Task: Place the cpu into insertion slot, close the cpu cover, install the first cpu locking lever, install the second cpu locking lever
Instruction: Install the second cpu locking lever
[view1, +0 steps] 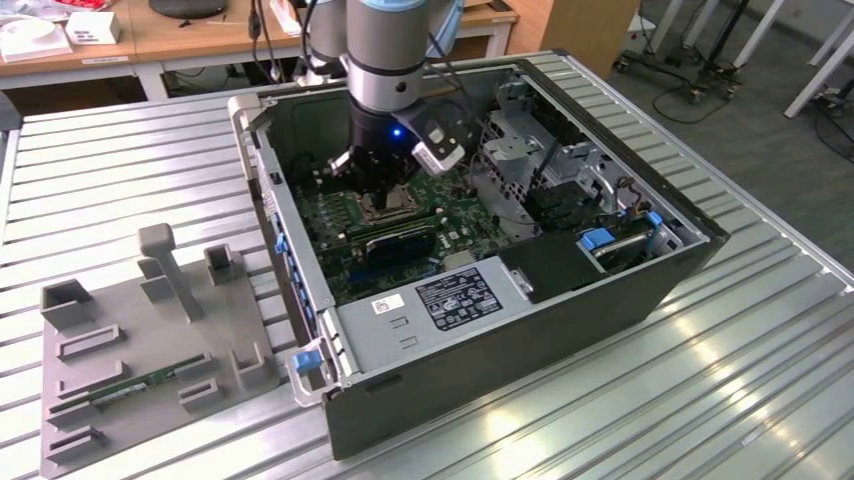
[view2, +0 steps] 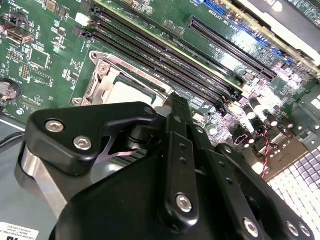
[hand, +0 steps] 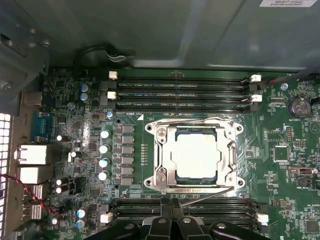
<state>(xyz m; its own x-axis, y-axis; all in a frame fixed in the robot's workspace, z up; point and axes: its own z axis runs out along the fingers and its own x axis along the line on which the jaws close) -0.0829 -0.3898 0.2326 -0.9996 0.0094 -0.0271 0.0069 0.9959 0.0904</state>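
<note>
Inside the case (view1: 534, 300), centre of the exterior view: arm hanging low over the board (hand: 280, 200). Mid-frame in the first wrist view, cpu (hand: 196, 153) already sitting in the slot (hand: 176, 172), cover (hand: 196, 129) lying closed around it, one lever seemingly lying along its edge, the other angled out by the fingertips, latching unclear. At that frame's lower edge, gripper (hand: 171, 206) fingers pressing together, holding nothing.

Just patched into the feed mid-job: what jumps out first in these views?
The open computer case on the ribbed metal table dominates the exterior view, with the arm reaching straight down into it. In the first wrist view, the cpu sits in the insertion slot, framed by the cpu cover, between banks of long black memory slots. A grey fixture tray lies at the exterior view's left.
</note>
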